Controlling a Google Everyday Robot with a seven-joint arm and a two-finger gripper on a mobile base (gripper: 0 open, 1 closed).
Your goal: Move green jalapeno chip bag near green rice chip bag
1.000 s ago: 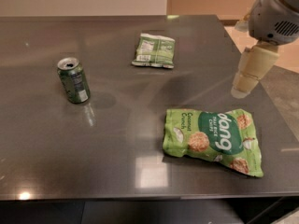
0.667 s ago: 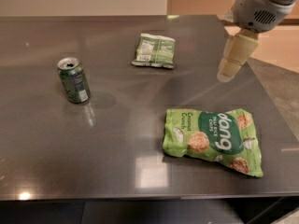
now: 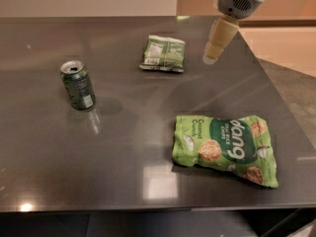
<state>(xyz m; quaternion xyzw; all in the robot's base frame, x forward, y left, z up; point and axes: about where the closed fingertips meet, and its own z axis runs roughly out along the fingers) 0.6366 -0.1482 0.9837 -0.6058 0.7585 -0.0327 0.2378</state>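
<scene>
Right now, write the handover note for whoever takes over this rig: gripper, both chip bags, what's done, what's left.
Gripper: hangs over the far right part of the table, just right of the green jalapeno chip bag, not touching it and carrying nothing.
Green jalapeno chip bag: lies flat at the far middle of the table, not yet picked up.
Green rice chip bag: lies flat at the near right, well apart from the jalapeno bag.
Green soda can: upright at the left, out of the way.
Done: nothing yet on the bag itself.
Left: grasp the jalapeno bag, carry it toward the near right and set it beside the rice bag.
</scene>
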